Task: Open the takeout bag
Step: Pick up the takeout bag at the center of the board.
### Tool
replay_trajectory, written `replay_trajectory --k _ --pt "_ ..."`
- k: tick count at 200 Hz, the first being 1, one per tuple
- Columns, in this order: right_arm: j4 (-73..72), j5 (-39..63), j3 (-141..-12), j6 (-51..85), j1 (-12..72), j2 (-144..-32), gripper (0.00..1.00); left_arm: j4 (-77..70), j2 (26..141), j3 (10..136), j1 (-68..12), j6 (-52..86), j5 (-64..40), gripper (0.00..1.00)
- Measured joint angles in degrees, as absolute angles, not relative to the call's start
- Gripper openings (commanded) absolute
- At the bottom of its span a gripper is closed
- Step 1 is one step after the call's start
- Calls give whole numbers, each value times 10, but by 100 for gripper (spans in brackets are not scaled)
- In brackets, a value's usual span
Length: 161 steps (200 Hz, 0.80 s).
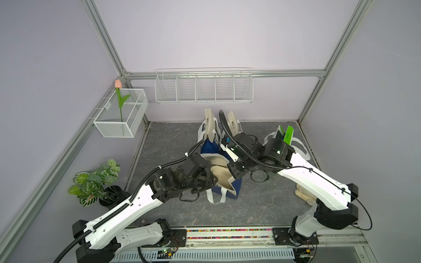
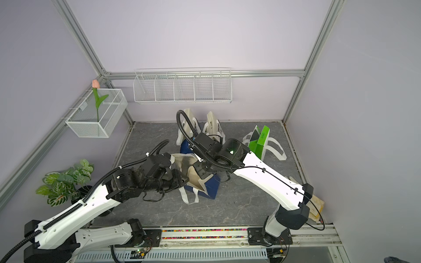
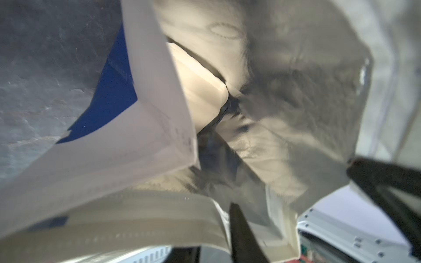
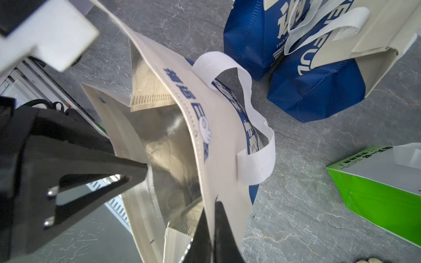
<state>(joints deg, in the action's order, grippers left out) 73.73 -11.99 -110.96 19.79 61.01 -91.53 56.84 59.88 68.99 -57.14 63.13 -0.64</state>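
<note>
The takeout bag (image 1: 237, 187) (image 2: 210, 186) is blue and cream with white handles and a silvery lining. It stands mid-table with its mouth spread wide between my two grippers. My left gripper (image 1: 213, 180) (image 2: 185, 180) is shut on the near-left rim; in the left wrist view (image 3: 225, 227) the cream rim lies against one black finger. My right gripper (image 1: 229, 162) (image 2: 196, 162) is shut on the opposite cream wall, which runs between its two closed fingers in the right wrist view (image 4: 213, 218). The lining (image 4: 173, 145) is in plain sight there.
Two more blue-and-cream bags (image 1: 211, 132) (image 1: 234, 126) stand close behind. A green bag (image 1: 287, 135) stands at the back right and pale gloves (image 1: 304, 193) lie under the right arm. A potted plant (image 1: 95, 182) and wire baskets (image 1: 120, 113) (image 1: 204, 87) line the left and back.
</note>
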Motion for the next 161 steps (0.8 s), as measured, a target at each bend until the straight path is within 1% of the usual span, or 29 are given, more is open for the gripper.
replay_trajectory --k 3,28,66,81,103,113,134,149,161 --pt "737 -120 -1109 198 609 -915 7 571 598 690 -571 623 -4 0" --pt "734 -117 -1106 201 599 -908 7 604 578 690 -554 607 20 0" --pt "715 -80 -1094 202 589 -902 7 633 541 690 -479 557 50 0" --pt "698 -53 -1093 201 588 -908 7 645 535 700 -453 522 80 0" --pt "670 -11 -1115 200 588 -934 7 657 539 735 -439 473 140 0" --pt "660 2 -1145 198 588 -959 7 655 543 749 -427 452 161 0" --pt "644 15 -1238 194 586 -1031 7 630 563 776 -366 391 183 0" --pt "644 25 -1334 193 577 -1101 7 598 582 781 -315 347 185 0" --pt "649 40 -1435 193 566 -1170 7 574 598 781 -283 319 189 0"
